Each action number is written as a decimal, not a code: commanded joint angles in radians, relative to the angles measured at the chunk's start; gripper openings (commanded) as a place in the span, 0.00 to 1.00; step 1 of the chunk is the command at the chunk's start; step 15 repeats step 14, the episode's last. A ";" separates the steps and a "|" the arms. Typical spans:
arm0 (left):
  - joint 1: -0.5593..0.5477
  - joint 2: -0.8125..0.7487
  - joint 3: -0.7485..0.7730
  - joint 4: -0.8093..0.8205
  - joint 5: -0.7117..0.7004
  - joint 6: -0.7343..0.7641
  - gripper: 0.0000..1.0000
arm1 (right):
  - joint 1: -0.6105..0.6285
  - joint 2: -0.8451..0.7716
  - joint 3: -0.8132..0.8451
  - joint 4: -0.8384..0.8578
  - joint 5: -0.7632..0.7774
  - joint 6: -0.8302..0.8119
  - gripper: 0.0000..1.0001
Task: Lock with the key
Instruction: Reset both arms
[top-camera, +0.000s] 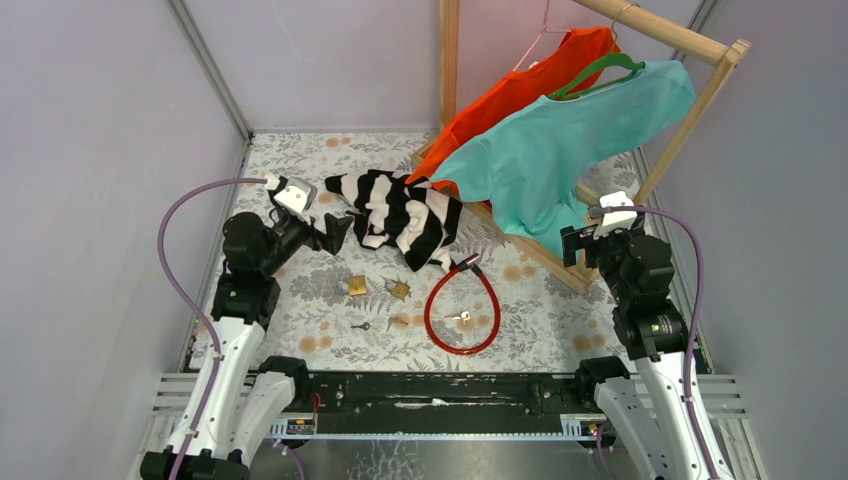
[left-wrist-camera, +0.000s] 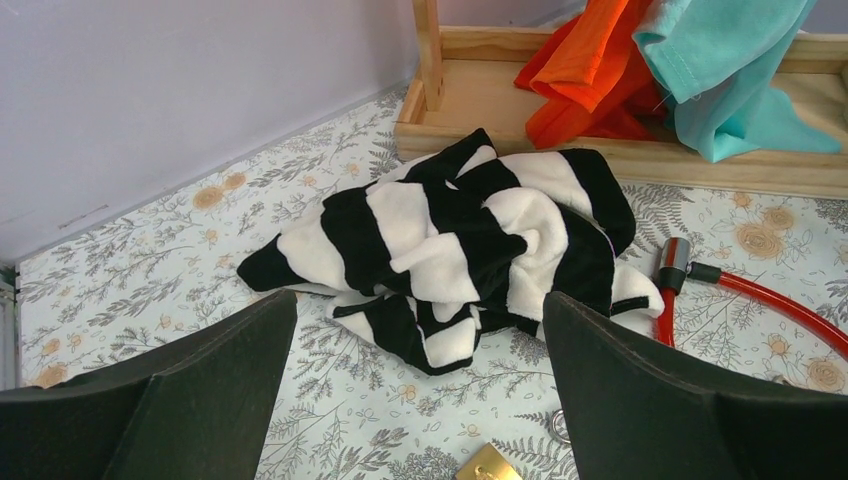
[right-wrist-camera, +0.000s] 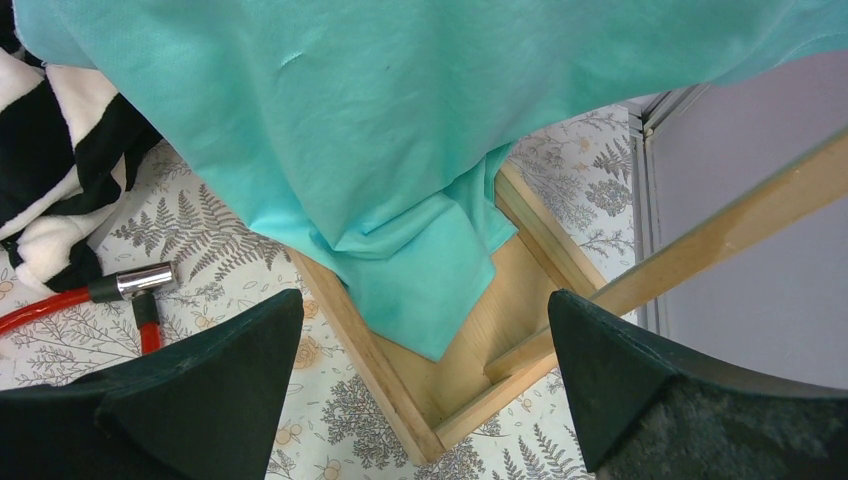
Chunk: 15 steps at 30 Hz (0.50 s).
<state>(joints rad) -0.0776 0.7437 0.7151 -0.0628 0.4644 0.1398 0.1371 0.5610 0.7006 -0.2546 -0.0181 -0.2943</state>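
Observation:
Two brass padlocks lie on the floral table, a small dark key in front of them. A red cable lock forms a loop to their right, another key lying inside the loop. My left gripper is open and empty above the table's left side, just behind the padlocks; a padlock corner shows at the bottom of its wrist view. My right gripper is open and empty by the wooden rack's corner.
A black-and-white striped cloth lies behind the locks. A wooden rack at the back right holds an orange shirt and a teal shirt. Grey walls close in the table on both sides.

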 joint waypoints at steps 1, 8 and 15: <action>0.006 0.000 0.006 0.009 0.020 -0.003 1.00 | -0.003 -0.002 0.000 0.039 -0.012 -0.014 0.99; 0.008 0.000 0.004 0.007 0.020 0.000 1.00 | -0.005 -0.003 0.001 0.043 -0.012 -0.007 0.99; 0.008 0.003 0.004 0.007 0.021 0.001 1.00 | -0.004 -0.004 0.001 0.038 -0.021 -0.017 0.99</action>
